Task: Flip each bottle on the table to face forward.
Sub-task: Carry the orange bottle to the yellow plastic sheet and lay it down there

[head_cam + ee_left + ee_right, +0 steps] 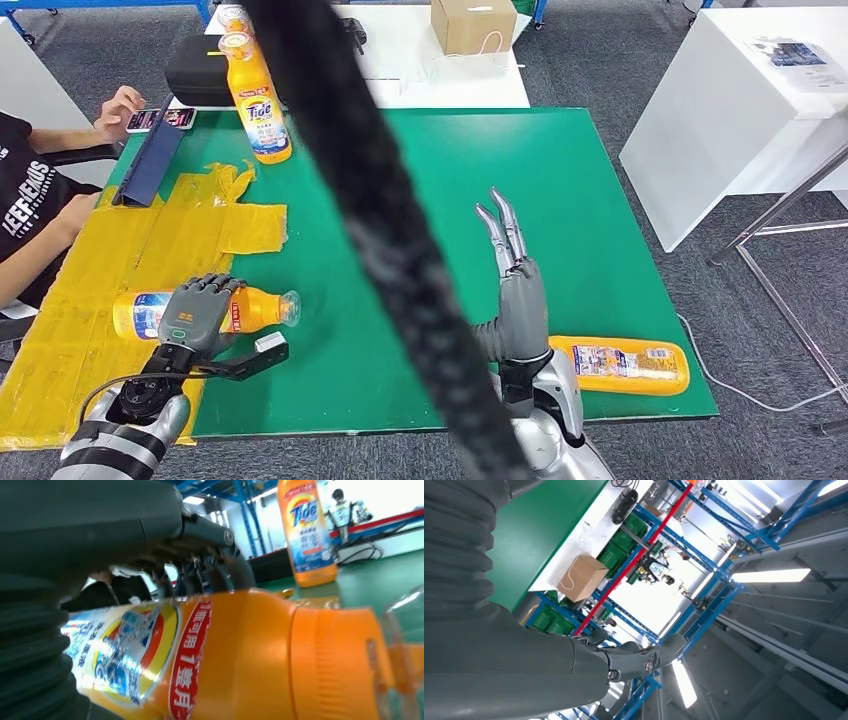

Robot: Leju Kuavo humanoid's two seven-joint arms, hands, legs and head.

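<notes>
An orange Tide bottle [258, 308] lies on its side at the table's left front, its clear cap pointing right. My left hand [197, 312] rests over its middle, fingers curled around it; the left wrist view shows the bottle [240, 655] close up under the fingers [200, 575]. A second Tide bottle [258, 100] stands upright at the back left, also seen as a standing bottle [306, 530]. A third bottle [620, 364] lies flat by the front right edge. My right hand [512, 275] stands raised above the mat, fingers straight, holding nothing [624, 660].
A thick black cable [380, 230] crosses the head view diagonally. Yellow tape patches [120, 270] cover the green mat's [430, 170] left side. A person sits at the left with a hand by a phone [160, 118]. A cardboard box [473, 24] and a white table [740, 100] stand beyond.
</notes>
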